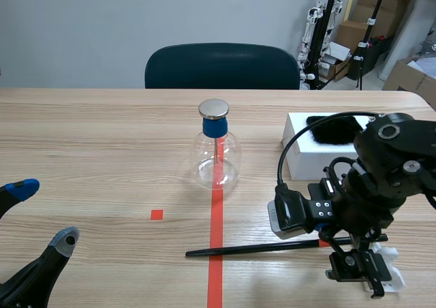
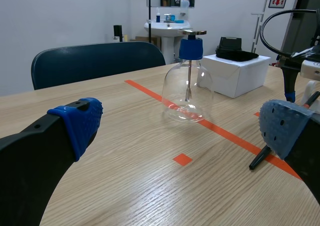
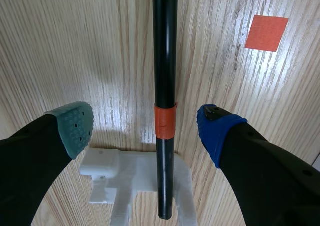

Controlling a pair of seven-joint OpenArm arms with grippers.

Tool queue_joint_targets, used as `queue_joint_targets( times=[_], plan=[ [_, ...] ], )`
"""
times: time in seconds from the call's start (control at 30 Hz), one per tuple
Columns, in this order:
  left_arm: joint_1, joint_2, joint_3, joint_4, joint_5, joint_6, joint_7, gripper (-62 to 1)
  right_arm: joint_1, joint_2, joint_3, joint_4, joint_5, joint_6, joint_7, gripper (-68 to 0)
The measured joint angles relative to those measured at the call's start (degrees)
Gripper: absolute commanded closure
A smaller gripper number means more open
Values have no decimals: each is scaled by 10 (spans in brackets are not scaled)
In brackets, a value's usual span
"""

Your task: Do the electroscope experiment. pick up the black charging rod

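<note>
The black charging rod (image 1: 255, 249) lies across the red tape line near the table's front, its right end resting on a white stand (image 1: 386, 264). In the right wrist view the rod (image 3: 165, 61), with an orange band (image 3: 165, 121), runs between the open fingers of my right gripper (image 3: 145, 126) without touching either pad. The right gripper (image 1: 354, 260) is down at the table, astride the rod near its right end. My left gripper (image 1: 41, 212) stands open at the front left, far from the rod; the rod's tip (image 2: 260, 158) shows beside its right pad. The glass electroscope flask (image 1: 217, 151) with blue cap stands at mid-table.
A white box (image 1: 320, 148) with a black cloth (image 1: 337, 129) on top sits right of the flask. A dark chair (image 1: 222, 66) stands behind the table. Small red tape squares (image 1: 157, 214) mark the wood. The white stand (image 3: 140, 186) lies under the rod's end.
</note>
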Motion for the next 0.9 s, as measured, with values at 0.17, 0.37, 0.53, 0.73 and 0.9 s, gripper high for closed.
queue_joint_targets(
  times=[0.17, 0.37, 0.53, 0.73, 0.9],
  plan=[
    [0, 0, 0, 0, 0, 0, 0, -623, 0, 0, 0, 0, -9, 0, 0, -288],
    [0, 0, 0, 0, 0, 0, 0, -623, 0, 0, 0, 0, -9, 0, -12, -253],
    [0, 0, 0, 0, 0, 0, 0, -623, 0, 0, 0, 0, -16, 0, -12, -162],
    [0, 0, 0, 0, 0, 0, 0, -623, 0, 0, 0, 0, -17, 0, -12, -87],
    [0, 0, 0, 0, 0, 0, 0, -623, 0, 0, 0, 0, -17, 0, -12, -4]
  ],
)
